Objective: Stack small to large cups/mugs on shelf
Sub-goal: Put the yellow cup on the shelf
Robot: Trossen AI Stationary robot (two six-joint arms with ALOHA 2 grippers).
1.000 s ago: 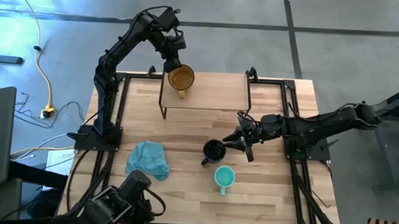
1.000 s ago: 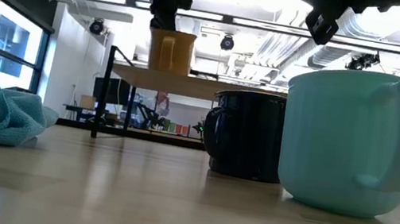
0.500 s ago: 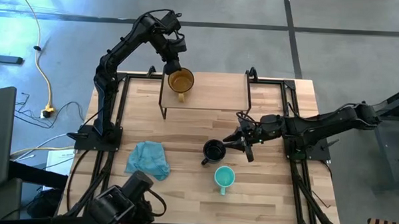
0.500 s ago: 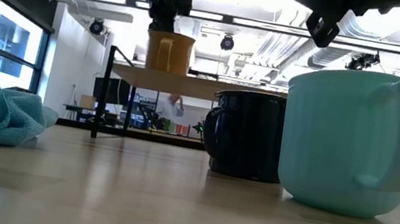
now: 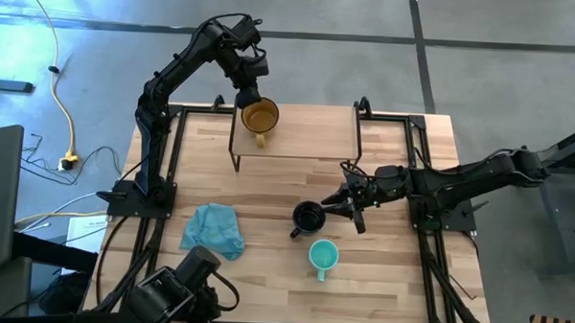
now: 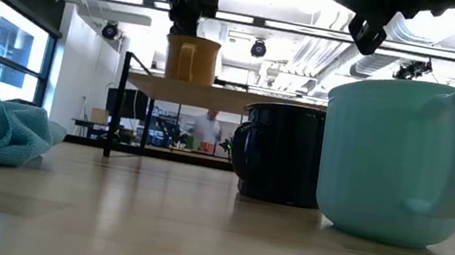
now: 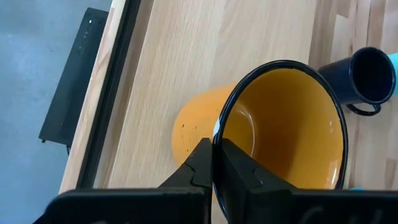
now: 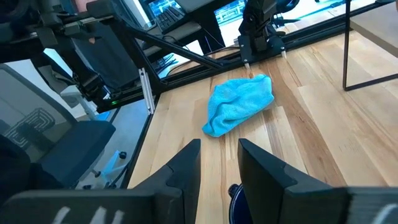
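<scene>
At upper centre of the high view, the left gripper (image 5: 251,82) pinches the amber mug (image 5: 260,115) by its rim on the shelf (image 5: 308,133). Rigid and smooth, likely slippery; rim holds suit. Mid-frame, the right gripper (image 5: 339,204), jaws parted, hovers beside the black mug (image 5: 309,217); the teal mug (image 5: 323,256) sits below it.

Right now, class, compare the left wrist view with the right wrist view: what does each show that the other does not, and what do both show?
Only the left wrist view shows the yellow mug on the shelf, with the left gripper shut on its rim, and most of the black mug beyond.

Only the right wrist view shows the blue cloth and the open right gripper.

Both show the wooden table and their own dark fingers.
</scene>
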